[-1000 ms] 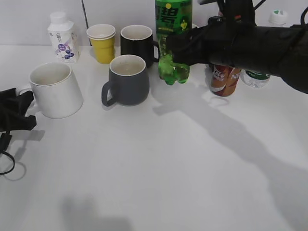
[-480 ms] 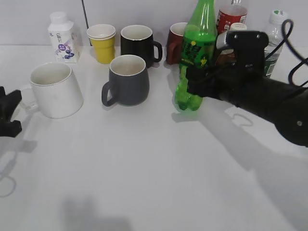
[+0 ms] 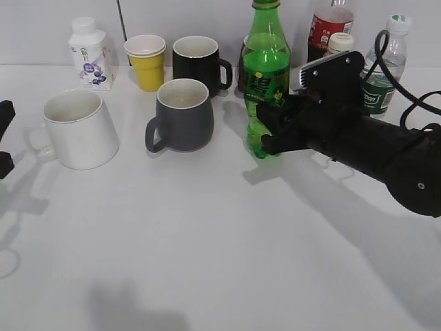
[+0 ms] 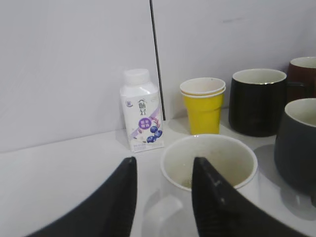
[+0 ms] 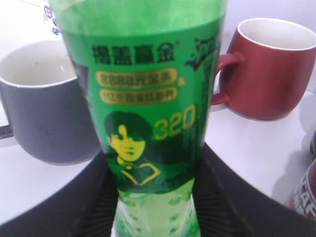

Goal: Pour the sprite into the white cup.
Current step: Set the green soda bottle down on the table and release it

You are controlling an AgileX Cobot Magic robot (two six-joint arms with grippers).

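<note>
Right gripper (image 3: 270, 131) clamped on lower body of the sprite bottle (image 3: 265, 76); both black fingers press its sides below the label in the right wrist view. Bottle upright, base at the table (image 3: 207, 241), just right of the grey mug (image 3: 182, 114). White mug (image 3: 77, 128) at far left. Left gripper (image 4: 163, 197): jaws apart, empty, just in front of the white mug's rim, not touching.

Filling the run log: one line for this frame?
right gripper: shut on tall green plastic bottle, upright | left gripper: open by white ceramic mug
</note>
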